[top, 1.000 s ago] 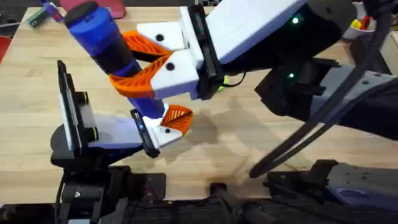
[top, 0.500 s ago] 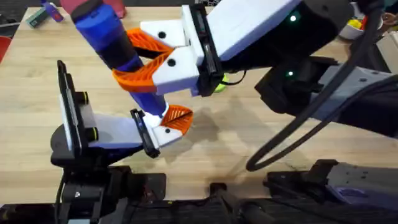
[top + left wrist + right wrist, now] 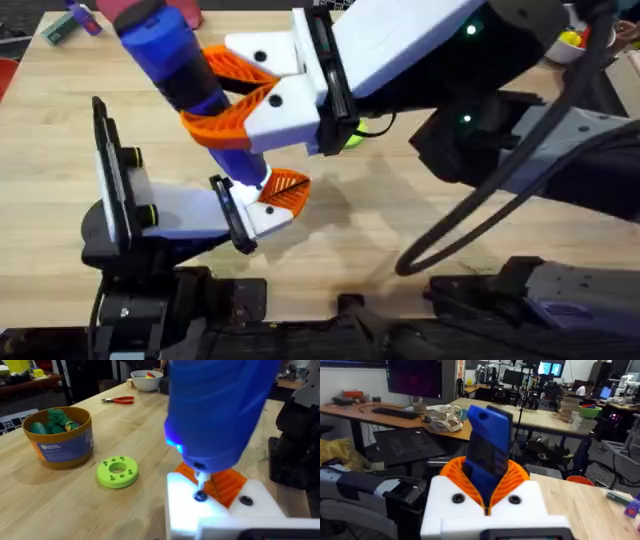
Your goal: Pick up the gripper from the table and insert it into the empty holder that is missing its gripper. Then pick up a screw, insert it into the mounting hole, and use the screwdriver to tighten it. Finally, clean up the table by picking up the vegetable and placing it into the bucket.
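Right tool (image 3: 235,105): clenched on the screwdriver (image 3: 170,60), my orange ribbed pads (image 3: 225,122) pressed against both sides of its blue body; from the right wrist view the screwdriver (image 3: 489,455) rises upright between my pads.
Screwdriver tip: in the left wrist view the thin silver bit (image 3: 201,480) points down onto a dark screw (image 3: 200,496) set in the white top of the holder (image 3: 220,507).
Gripper: the orange wedge (image 3: 285,190) sits in the holder (image 3: 262,215), just beside the bit.
Left tool: clenched; its black plates (image 3: 120,185) stand near the desk's front edge, with the holder at their right end.
Vegetable: green pieces (image 3: 52,421) lie inside the bucket (image 3: 62,440).
Bucket: stands on the desk (image 3: 75,495), with a lime-green disc (image 3: 118,471) near it.
Farther off: red-handled pliers (image 3: 118,400) and a white bowl (image 3: 146,379) lie at the desk's far side.
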Available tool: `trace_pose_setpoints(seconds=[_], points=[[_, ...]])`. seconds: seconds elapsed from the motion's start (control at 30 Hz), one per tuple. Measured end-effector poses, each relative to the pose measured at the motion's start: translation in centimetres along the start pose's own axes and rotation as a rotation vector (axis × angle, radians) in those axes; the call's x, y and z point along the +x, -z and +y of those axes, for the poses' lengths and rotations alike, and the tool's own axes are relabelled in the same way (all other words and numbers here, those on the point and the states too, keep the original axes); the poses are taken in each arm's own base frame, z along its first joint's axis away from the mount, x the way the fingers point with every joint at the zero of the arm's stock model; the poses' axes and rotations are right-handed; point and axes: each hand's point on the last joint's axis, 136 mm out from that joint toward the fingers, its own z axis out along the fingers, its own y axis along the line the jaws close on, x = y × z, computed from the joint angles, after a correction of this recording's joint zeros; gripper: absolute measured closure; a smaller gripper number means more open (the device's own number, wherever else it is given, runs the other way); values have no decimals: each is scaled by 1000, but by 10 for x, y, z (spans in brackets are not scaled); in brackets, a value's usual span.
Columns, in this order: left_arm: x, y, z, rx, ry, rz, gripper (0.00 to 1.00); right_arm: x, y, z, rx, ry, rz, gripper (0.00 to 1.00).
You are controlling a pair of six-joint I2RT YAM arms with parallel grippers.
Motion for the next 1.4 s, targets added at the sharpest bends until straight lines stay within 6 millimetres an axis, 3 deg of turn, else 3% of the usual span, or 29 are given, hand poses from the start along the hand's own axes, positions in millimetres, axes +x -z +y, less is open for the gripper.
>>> trace_pose_setpoints(seconds=[1.4], points=[[0, 0, 0, 0, 0, 0, 981, 10, -3, -2, 1, -24, 14, 978]])
